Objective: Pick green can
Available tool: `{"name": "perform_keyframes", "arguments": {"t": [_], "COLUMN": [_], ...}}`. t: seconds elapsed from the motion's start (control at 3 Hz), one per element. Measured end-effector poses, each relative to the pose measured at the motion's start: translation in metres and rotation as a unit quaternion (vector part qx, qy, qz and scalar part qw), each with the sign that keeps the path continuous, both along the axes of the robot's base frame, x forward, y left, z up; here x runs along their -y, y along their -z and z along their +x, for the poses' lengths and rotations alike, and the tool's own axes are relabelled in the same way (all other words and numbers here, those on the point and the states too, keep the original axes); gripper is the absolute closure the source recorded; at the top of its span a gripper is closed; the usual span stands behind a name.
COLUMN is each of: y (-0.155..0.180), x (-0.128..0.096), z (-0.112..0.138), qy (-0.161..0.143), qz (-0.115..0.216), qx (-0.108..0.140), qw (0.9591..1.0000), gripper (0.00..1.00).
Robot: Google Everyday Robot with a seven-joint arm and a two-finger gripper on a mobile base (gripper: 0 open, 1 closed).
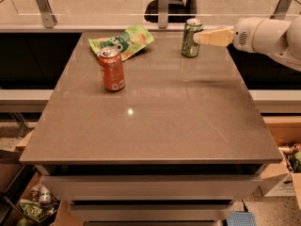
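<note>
The green can [190, 38] stands upright near the far right of the brown table [155, 121], with a silver top. My gripper [201, 36] reaches in from the right on a white arm [268, 34]. Its pale yellow fingers [215, 36] point left, and their tips touch or overlap the can's right side at its upper half.
An orange-red can [111, 69] stands upright left of centre. A flat green snack bag [123, 41] lies behind it at the far left. A glass barrier with metal posts [163, 6] runs along the table's far edge. Boxes and clutter lie on the floor below.
</note>
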State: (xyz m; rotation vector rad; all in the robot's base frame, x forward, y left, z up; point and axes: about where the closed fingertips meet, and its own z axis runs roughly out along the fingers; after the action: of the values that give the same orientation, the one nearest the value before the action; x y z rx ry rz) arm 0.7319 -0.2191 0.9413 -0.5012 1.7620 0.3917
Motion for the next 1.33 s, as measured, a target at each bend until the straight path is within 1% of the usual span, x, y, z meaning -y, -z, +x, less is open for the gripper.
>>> {"name": "perform_keyframes", "arguments": {"t": [0.33,0.67,1.0,1.33], "y": [0.005,0.006,0.005,0.014], "x": [-0.009,-0.015,-0.021,-0.031], "z": [0.017,0.033,0.047,0.059], "qy": [-0.016,-0.033,-0.056,-0.082], "qz": [0.01,0.023,0.03,0.023], "qx": [0.007,0.023,0.053,0.079], "qw": [0.9998,0.9989,0.9965,0.9932], "gripper": [0.0,0.0,0.0,0.0]}}
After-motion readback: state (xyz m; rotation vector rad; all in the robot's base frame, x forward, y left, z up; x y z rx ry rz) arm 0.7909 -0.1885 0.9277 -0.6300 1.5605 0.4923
